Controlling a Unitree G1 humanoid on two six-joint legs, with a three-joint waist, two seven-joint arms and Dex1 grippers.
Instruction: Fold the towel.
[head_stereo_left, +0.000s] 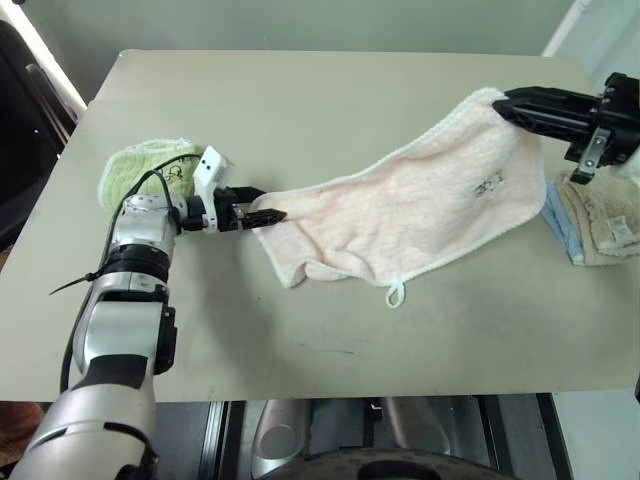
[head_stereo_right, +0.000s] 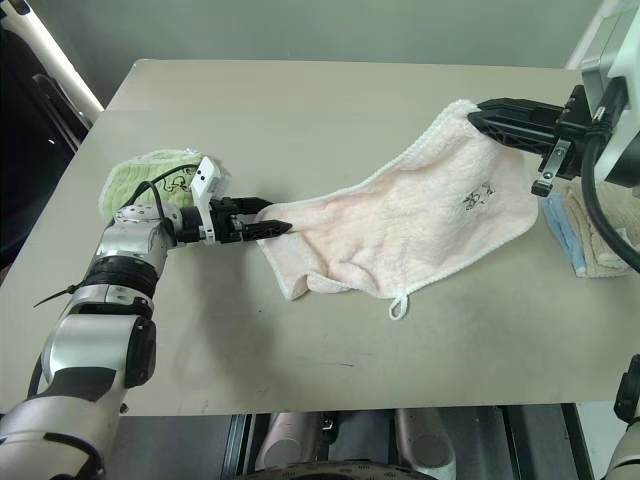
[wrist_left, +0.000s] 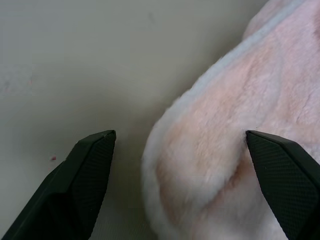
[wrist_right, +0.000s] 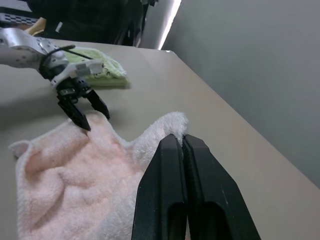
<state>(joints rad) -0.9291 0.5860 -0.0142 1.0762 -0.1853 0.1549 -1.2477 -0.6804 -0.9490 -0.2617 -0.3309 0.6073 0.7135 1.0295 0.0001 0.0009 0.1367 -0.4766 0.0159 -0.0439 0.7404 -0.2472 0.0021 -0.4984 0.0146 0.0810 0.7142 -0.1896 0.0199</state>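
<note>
On the beige tabletop: pale pink fluffy terry towel, unfolded. One corner raised by right pincer, clamped shut on it; left pincer, fully spread, straddles the opposite corner. No fold remains.

The beige worktop carries the pale pink towel across its middle, the nearer part lying rumpled on the surface with a small white loop at its near edge, while the far right corner is lifted off it. A light green towel lies bunched near the left edge. Folded beige and blue cloths sit stacked at the right edge.
</note>
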